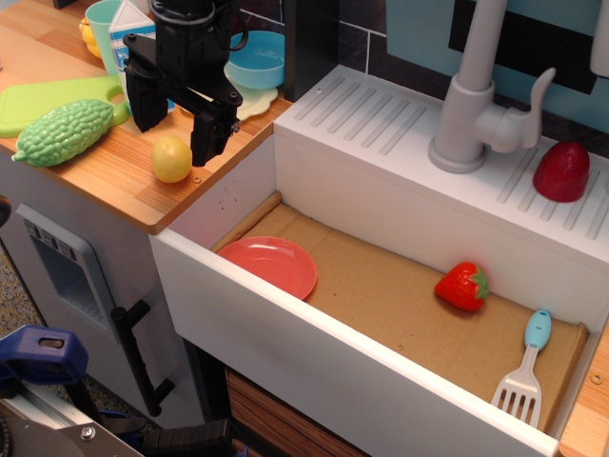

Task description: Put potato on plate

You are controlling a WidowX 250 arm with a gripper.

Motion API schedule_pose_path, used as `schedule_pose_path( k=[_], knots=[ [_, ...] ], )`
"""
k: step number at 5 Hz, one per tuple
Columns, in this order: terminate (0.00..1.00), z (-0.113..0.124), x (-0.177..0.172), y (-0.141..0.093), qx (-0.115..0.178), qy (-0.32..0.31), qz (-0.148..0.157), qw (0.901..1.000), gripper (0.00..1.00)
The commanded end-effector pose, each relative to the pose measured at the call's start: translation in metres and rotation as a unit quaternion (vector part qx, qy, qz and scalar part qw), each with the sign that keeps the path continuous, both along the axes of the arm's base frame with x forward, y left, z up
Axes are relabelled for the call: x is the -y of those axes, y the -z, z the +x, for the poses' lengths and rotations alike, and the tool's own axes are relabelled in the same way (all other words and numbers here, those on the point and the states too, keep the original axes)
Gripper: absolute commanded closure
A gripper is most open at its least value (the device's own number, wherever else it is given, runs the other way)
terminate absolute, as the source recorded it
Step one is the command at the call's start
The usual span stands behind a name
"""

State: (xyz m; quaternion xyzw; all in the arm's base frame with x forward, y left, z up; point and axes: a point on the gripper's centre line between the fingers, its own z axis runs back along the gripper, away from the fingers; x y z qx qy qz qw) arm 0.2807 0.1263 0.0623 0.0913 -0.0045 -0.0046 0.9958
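The potato is a small pale-yellow egg shape lying on the wooden counter near its front right corner. My black gripper hangs open just above it, one finger to the left and one to the right of it, apart from it. The coral-red plate lies flat at the left end of the white sink basin, below and to the right of the potato.
A bumpy green gourd and green cutting board lie left of the potato. A milk carton, blue bowl and pale yellow plate stand behind. A strawberry and spatula lie in the basin. A faucet stands behind.
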Motion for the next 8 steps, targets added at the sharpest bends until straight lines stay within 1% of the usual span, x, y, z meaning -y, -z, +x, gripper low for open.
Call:
schedule_pose_path(
  k=[1,2,3,4,5,6,7,8],
  knots=[
    [0.0,0.016,-0.025,-0.001,0.031,-0.015,-0.002,0.9994,0.0],
    [0.0,0.022,-0.032,0.012,0.037,-0.018,-0.01,0.9991,0.0],
    [0.0,0.02,-0.034,0.021,0.03,-0.032,-0.011,0.999,0.0],
    [0.0,0.019,-0.035,0.029,0.032,-0.041,-0.014,0.9985,0.0],
    [0.0,0.022,-0.033,0.039,0.041,-0.05,-0.01,0.9978,1.0],
    [0.0,0.021,-0.032,0.043,0.042,-0.06,-0.014,0.9972,1.0],
    [0.0,0.019,-0.017,0.033,0.039,-0.065,-0.01,0.9971,1.0],
    [0.0,0.024,0.015,0.029,0.035,-0.07,-0.017,0.9968,1.0]
  ],
)
